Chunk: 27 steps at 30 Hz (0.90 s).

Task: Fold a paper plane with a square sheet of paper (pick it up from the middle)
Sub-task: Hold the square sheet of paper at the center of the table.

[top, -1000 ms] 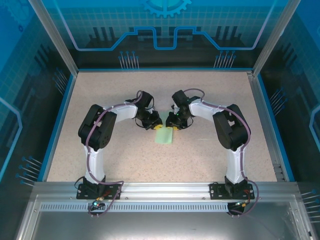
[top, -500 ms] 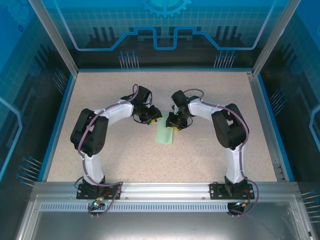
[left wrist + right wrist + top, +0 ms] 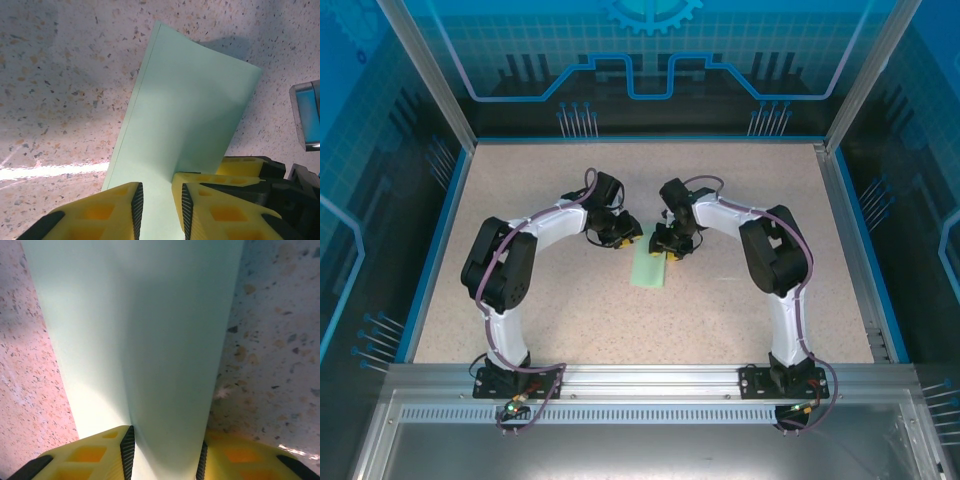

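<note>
Left end effector [image 3: 157, 202] and right end effector [image 3: 165, 452] — each slightly spread — straddle the green sheet [image 3: 192, 110].

A thin, pale mint-green sheet of paper [image 3: 650, 268] lies as a narrow rectangle near the middle of the speckled table [image 3: 520, 190], gently bowed upward lengthwise.

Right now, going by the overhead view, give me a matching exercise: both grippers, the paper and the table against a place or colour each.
Things:
1. left gripper
2. right gripper
3. sheet of paper
4. table

Descriptions:
A. speckled beige
B. pale green
C. at the paper's right edge
D. at the paper's far left corner

Pairs: 1-D, 2-C, 3-B, 4-A
</note>
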Each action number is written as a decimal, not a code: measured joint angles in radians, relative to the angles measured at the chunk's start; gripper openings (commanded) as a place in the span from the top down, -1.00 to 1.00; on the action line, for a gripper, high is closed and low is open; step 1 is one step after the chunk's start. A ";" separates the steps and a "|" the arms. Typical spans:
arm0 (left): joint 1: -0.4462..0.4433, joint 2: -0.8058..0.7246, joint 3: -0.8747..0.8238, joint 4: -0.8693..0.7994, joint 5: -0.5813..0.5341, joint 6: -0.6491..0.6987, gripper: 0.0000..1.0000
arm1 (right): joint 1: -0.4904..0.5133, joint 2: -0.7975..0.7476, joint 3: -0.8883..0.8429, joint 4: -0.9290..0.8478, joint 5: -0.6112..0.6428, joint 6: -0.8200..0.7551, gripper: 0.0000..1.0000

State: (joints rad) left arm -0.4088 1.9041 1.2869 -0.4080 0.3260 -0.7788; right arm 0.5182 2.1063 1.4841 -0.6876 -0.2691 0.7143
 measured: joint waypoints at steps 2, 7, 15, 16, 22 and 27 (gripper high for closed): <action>0.000 0.000 0.000 0.000 0.003 0.000 0.44 | 0.000 0.002 0.005 -0.005 0.001 0.000 0.21; 0.000 0.001 0.000 0.001 0.010 0.000 0.47 | 0.001 0.011 0.018 -0.020 0.001 0.000 0.21; 0.000 0.027 0.000 0.001 0.031 0.000 0.53 | 0.005 0.026 0.046 -0.050 0.007 -0.004 0.20; 0.000 0.032 0.000 0.001 0.035 0.000 0.54 | 0.005 0.027 0.047 -0.051 0.008 -0.004 0.20; 0.000 0.054 0.000 0.002 0.055 0.000 0.58 | 0.005 0.032 0.051 -0.056 0.007 -0.003 0.20; 0.000 0.066 0.000 0.003 0.065 0.000 0.59 | 0.005 0.040 0.063 -0.068 0.007 0.004 0.20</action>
State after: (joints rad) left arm -0.4088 1.9701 1.2869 -0.4053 0.3912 -0.7788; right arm 0.5236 2.1464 1.5475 -0.7559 -0.2623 0.7185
